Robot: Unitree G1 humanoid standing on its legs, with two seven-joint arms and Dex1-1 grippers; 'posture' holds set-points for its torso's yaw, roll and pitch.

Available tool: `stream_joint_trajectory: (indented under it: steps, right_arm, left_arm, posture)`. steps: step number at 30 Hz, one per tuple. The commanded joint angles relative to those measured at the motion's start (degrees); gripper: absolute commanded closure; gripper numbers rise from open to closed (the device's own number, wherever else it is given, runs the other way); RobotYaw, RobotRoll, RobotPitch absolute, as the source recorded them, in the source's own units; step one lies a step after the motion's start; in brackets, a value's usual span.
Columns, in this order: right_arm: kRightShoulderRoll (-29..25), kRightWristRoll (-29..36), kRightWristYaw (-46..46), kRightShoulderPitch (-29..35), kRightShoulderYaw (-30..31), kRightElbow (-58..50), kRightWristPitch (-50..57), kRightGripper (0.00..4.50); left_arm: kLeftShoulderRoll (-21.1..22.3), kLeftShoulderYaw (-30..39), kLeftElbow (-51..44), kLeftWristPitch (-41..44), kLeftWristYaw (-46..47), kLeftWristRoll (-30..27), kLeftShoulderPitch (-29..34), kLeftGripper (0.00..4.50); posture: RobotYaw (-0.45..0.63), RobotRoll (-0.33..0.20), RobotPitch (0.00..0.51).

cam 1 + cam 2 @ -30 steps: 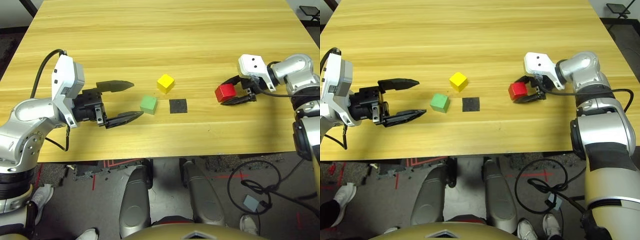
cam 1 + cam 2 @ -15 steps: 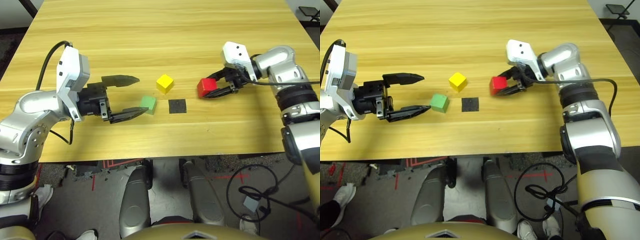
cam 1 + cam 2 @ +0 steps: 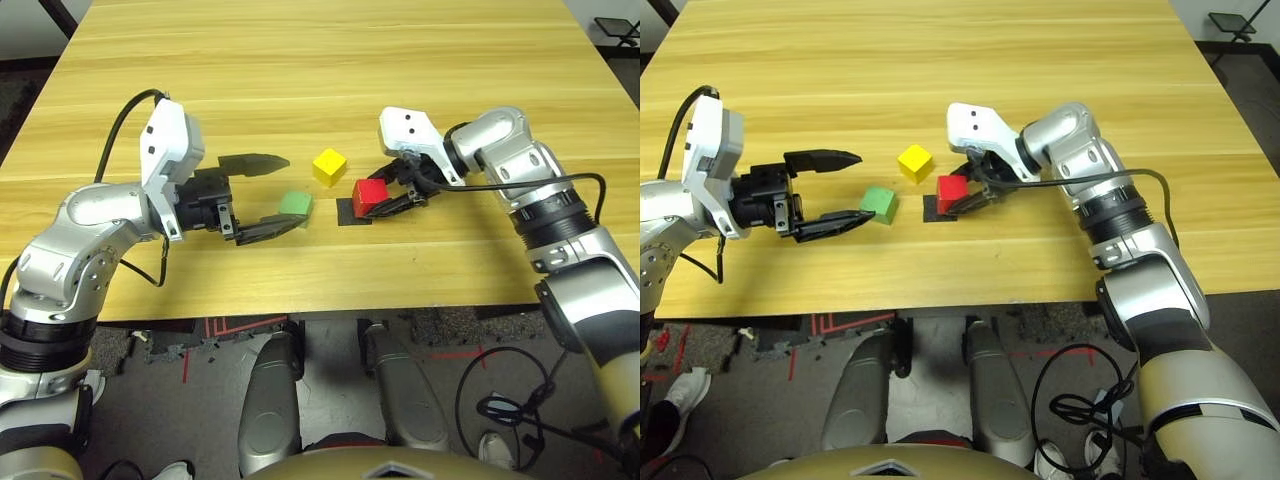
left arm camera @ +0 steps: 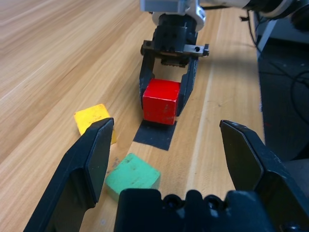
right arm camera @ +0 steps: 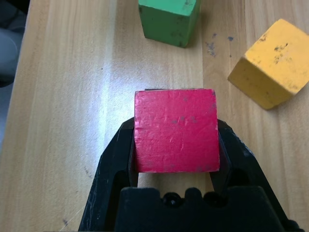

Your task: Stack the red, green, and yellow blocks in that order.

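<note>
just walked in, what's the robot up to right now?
Starting to stack blocks. The right gripper is shut on the red block, holding it over the black square mid-table. The left gripper is open, level with the table, its fingers higher than the green block and not closed on it. The yellow block sits untouched just behind. Nothing is stacked yet.

A flat black square lies on the wooden table.

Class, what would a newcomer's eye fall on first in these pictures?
The red block clamped in the right end effector, over the flat black square at mid-table. Next, the open left end effector reaching toward the green block, with the yellow block just beyond.
</note>
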Motion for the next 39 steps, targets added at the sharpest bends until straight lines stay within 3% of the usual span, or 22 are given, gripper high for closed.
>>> stream_joint_trajectory:
  steps: [1,16,23,28,33,35,39]
  right_arm:
    - [0.79,-1.03,-0.83,-0.64,1.48,0.66,-0.56,2.42]
    - [2.71,-2.45,-1.93,-0.73,3.3,2.63,-1.59,2.42]
    - [3.32,-1.82,-2.01,-0.49,2.72,2.23,-0.37,0.13]
    - [2.79,-1.16,-1.81,0.03,2.16,1.17,0.51,0.06]
    - [1.58,3.24,-0.2,-2.82,-2.23,1.16,3.01,0.06]
    - [-0.97,7.6,4.89,-5.94,-5.82,3.93,2.3,0.06]
    - [-12.66,15.9,7.57,-9.56,-3.6,7.62,-1.12,0.06]
  left_arm:
    - [-0.35,-0.25,-0.65,0.03,0.27,0.88,1.51,0.0]
    - [-0.06,0.97,-2.32,0.51,2.15,0.42,2.71,0.0]
    - [0.15,0.58,-1.48,0.3,2.17,0.91,1.88,0.0]
    - [0.25,-0.04,-0.03,-0.46,1.51,1.94,0.56,0.0]
    - [0.67,-0.04,2.19,-2.9,-1.13,3.62,0.23,0.0]
    - [1.71,-0.24,4.47,-6.21,-4.64,5.02,0.47,0.0]
    - [1.99,-1.91,11.69,-16.16,-12.38,8.99,-0.9,0.0]
  posture:
    - [0.19,-0.185,0.271]
    - [0.22,-0.185,0.282]
    - [0.22,-0.182,0.282]
    - [0.2,-0.179,0.278]
    - [0.19,-0.174,0.272]
    - [0.17,-0.176,0.268]
    - [0.14,-0.172,0.262]
